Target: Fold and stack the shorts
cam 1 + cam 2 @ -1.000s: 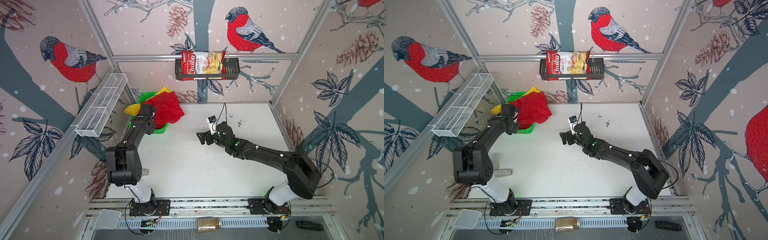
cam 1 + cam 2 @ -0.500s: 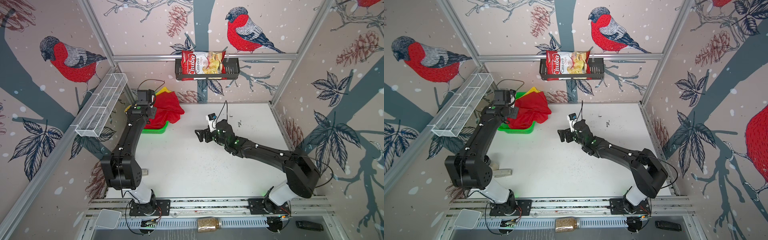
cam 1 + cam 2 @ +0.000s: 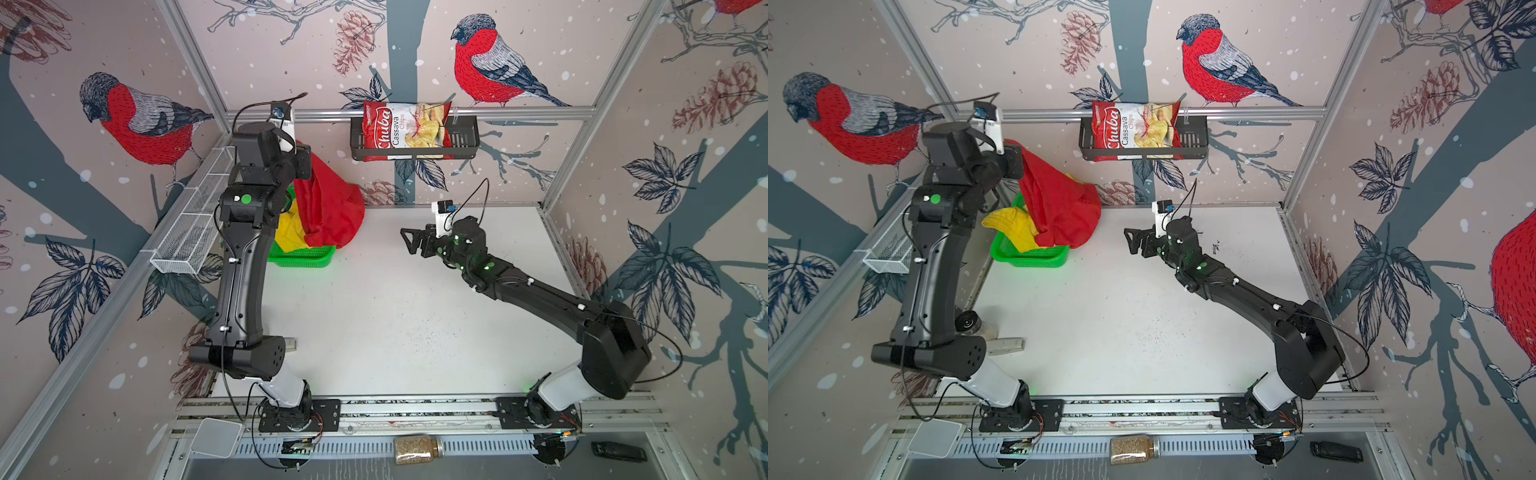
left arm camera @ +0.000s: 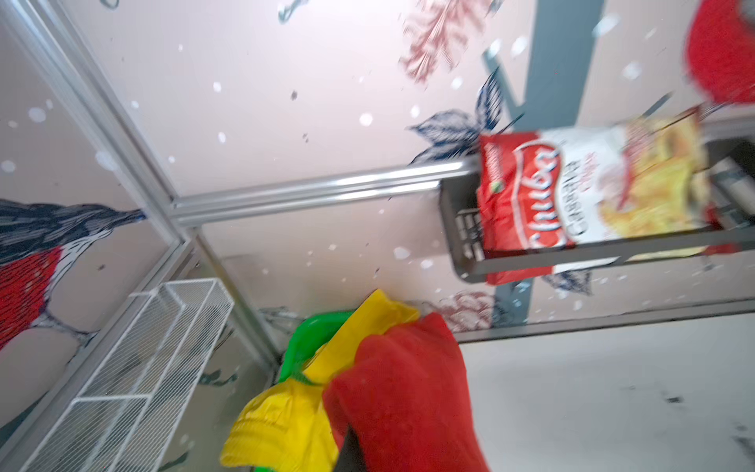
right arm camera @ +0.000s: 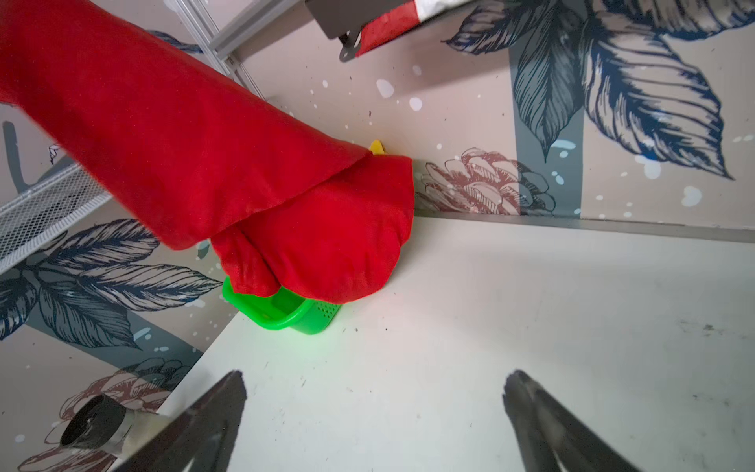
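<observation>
The red shorts hang in the air from my left gripper, which is shut on their upper edge high above the back left corner. Their lower part still drapes over the green basket and onto the table. The yellow shorts lie crumpled in that basket, partly under the red cloth. In the left wrist view the red shorts cover the jaws, with the yellow shorts beside them. My right gripper hovers open and empty over the table, pointing at the red shorts and the basket.
A chips bag sits in a black wall rack on the back rail. A white wire shelf runs along the left wall beside my left arm. The white table spreads between the arms. A jar lies in front of the rails.
My left arm has risen and pulled the red shorts up from the basket, uncovering more of the yellow pair. The right gripper has risen slightly and stays open.
</observation>
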### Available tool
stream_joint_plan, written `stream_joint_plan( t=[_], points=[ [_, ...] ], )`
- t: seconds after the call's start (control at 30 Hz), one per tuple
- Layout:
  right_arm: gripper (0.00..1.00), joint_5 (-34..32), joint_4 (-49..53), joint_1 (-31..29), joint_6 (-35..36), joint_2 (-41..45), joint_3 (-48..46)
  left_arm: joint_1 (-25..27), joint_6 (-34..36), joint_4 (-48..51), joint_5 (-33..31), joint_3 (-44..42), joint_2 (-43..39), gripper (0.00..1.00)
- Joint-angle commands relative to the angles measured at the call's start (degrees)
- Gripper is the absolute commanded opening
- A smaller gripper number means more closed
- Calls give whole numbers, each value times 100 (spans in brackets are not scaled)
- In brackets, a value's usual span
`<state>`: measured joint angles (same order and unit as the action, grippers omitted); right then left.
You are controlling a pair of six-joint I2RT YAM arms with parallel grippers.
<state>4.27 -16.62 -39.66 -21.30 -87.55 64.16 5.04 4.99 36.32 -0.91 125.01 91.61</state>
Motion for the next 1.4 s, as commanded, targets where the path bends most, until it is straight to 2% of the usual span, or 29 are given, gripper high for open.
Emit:
stream_joint_plan(
  t=[0.0,0.13,0.37,0.63,0.8,0.87,0.9,1.0,1.03,1.1,1.17,1.37],
  points=[
    [100,328,-313,139,-251,201,46,6,-606,-1050,1284,-24,-239,0],
    [100,312,-422,297,-286,492,-40,156,-1141,-1638,2331,-12,-307,0],
    [100,186,-507,532,-350,985,-318,1123,-1041,-1864,2968,29,-81,0],
    [100,-286,-290,901,-333,1787,-921,2233,-1201,-2217,3254,174,482,0],
    [100,-535,32,1139,-303,2244,-1278,2429,-1246,-2268,3218,67,864,0],
    [100,-655,231,1179,-178,2361,-1387,2431,-1255,-2229,2978,-134,965,0],
    [100,-720,353,1182,-112,2394,-1409,2424,-1235,-2205,2813,-275,988,3],
    [100,-831,799,1173,91,2422,-1430,2414,-1150,-1966,2116,-749,1111,49],
    [100,-828,950,1171,168,2418,-1421,2393,-1100,-1805,1902,-880,1170,60],
    [100,-884,1238,1107,286,2421,-1407,2323,-1118,-1521,1595,-1164,1248,75],
    [100,-987,1540,982,417,2414,-1381,2212,-1272,-1360,1251,-1611,1238,95],
    [100,-1008,2436,622,629,2198,-1380,1816,-1740,-1872,1352,-3655,661,97]
  ],
)
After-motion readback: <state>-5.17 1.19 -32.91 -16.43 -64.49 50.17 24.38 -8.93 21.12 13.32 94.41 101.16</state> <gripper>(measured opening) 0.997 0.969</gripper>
